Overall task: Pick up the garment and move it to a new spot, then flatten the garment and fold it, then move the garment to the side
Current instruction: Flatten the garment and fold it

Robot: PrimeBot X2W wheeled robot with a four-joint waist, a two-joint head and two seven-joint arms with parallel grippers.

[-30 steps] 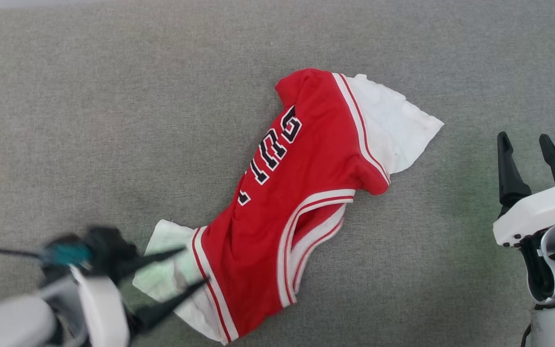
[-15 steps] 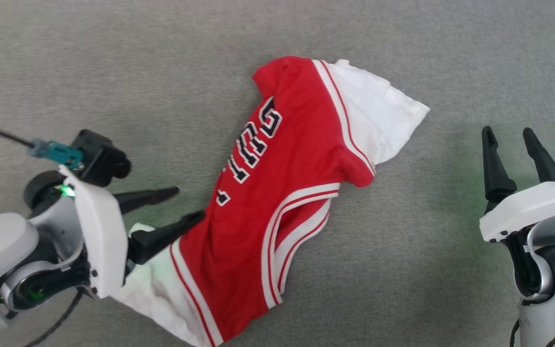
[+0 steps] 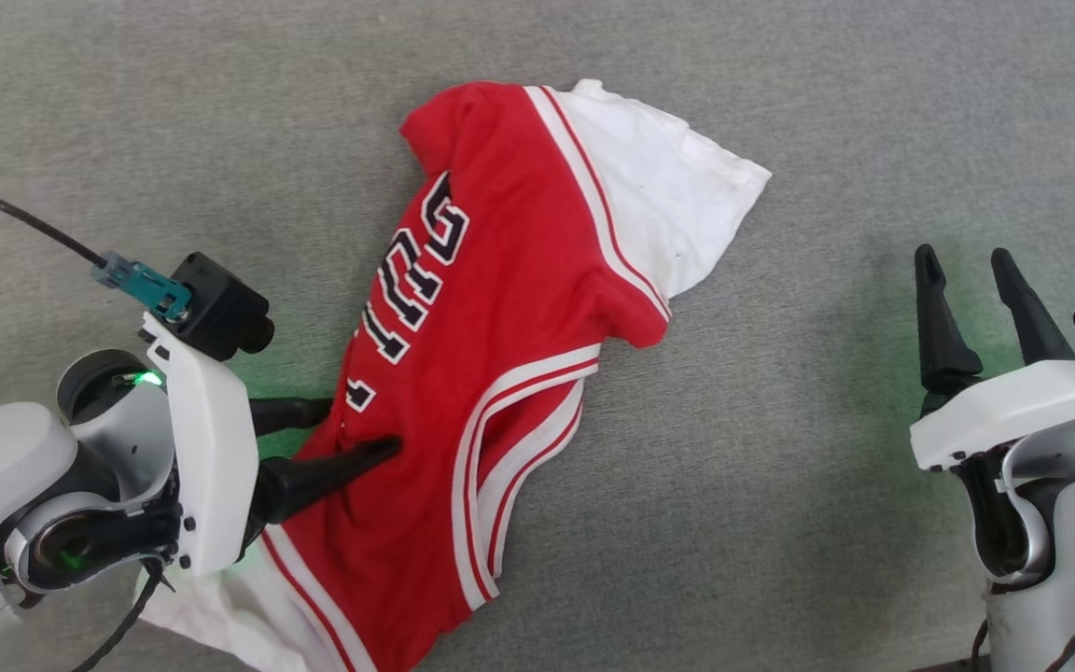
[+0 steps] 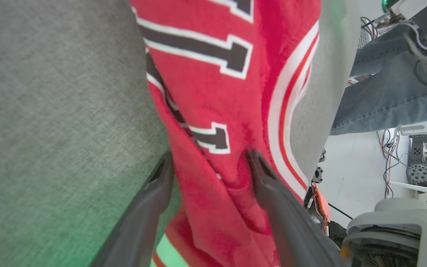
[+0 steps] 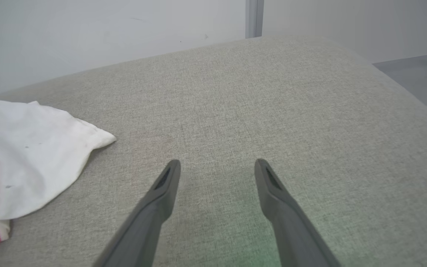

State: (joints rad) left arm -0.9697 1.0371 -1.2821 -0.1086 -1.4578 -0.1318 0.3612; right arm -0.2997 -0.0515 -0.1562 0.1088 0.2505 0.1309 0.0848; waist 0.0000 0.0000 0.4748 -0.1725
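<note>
Grey woven upholstery (image 3: 827,523) is seen underneath; the garment (image 3: 509,308), soft red knit with white sleeves and striped trim, is rumpled, one fold straddled by the left gripper (image 3: 362,425), fingers spread; the right gripper (image 3: 964,254) is likewise spread, the white sleeve left of its fingers.

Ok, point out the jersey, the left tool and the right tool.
jersey (image 3: 519,308), head view, red front beside the lettering.
left tool (image 3: 362,425), head view, midway between its fingertips, over red cloth.
right tool (image 3: 964,254), head view, midway between its fingertips.
</note>
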